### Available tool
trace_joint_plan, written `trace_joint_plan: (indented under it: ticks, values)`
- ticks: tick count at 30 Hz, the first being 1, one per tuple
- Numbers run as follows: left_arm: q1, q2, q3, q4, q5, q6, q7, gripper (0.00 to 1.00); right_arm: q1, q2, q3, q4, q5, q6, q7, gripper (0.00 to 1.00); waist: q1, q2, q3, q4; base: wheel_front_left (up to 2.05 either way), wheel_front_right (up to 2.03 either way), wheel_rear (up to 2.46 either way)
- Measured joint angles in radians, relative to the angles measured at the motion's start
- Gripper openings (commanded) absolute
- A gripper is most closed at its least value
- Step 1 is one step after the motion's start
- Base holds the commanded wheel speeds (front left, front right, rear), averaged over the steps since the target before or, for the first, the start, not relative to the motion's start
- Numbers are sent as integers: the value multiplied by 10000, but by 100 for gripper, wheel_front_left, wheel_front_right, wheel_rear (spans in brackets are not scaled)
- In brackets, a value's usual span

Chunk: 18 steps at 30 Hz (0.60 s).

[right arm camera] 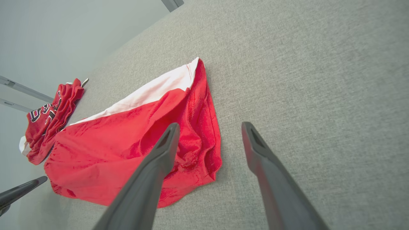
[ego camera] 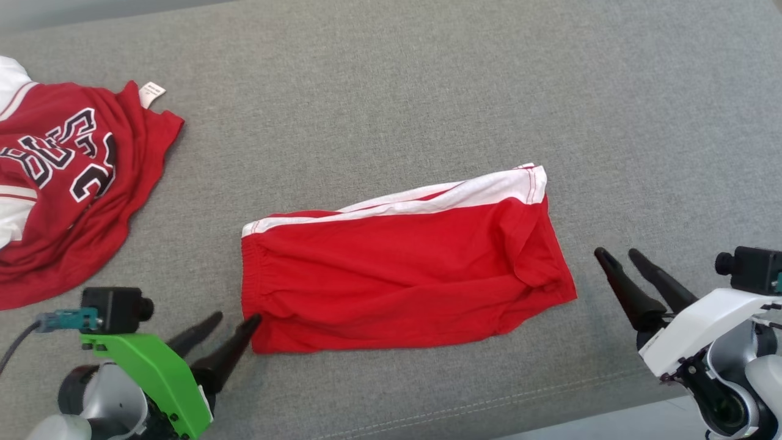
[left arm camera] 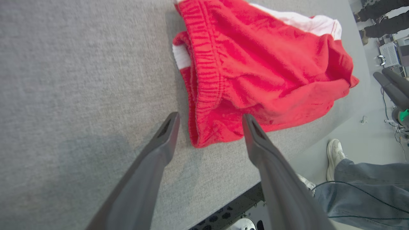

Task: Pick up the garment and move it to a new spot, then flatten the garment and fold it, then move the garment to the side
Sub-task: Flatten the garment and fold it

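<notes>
The garment (ego camera: 403, 269), red shorts with a white side stripe, lies folded on the grey cloth table; it also fills the top of the left wrist view (left arm camera: 255, 73) and the left half of the right wrist view (right arm camera: 134, 147). My left gripper (ego camera: 235, 318) stands open at the garment's near left corner, one fingertip at the waistband edge. In its own view the left gripper (left arm camera: 209, 119) straddles that corner with nothing pinched. My right gripper (ego camera: 617, 253) is open just right of the garment's right end, apart from it; in its own view the right gripper (right arm camera: 209, 126) hovers by the hem.
A red and white jersey (ego camera: 61, 183) with black lettering lies crumpled at the table's left. The table's near edge (ego camera: 550, 397) runs close to both arms. A person's shoe (left arm camera: 335, 155) and jeans leg (left arm camera: 367, 188) stand on the floor beside the table.
</notes>
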Motion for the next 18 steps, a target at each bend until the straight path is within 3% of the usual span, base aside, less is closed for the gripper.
trace_joint_plan:
  ticks: [4,9,18]
  values:
    - [-7,-98,558,-330,1174,207,-1321,100,-91,-462,-153,-31,-570,-102,6,100,0,0,-408,189,0,0,0]
    - [20,-514,470,-608,1981,272,-2341,100,-255,-752,109,178,-1122,-113,336,100,0,0,-926,526,0,0,0]
    - [392,-696,702,-913,3258,370,-3896,100,-255,-468,662,1164,-1183,-184,1037,100,0,0,-1791,1374,0,0,0]
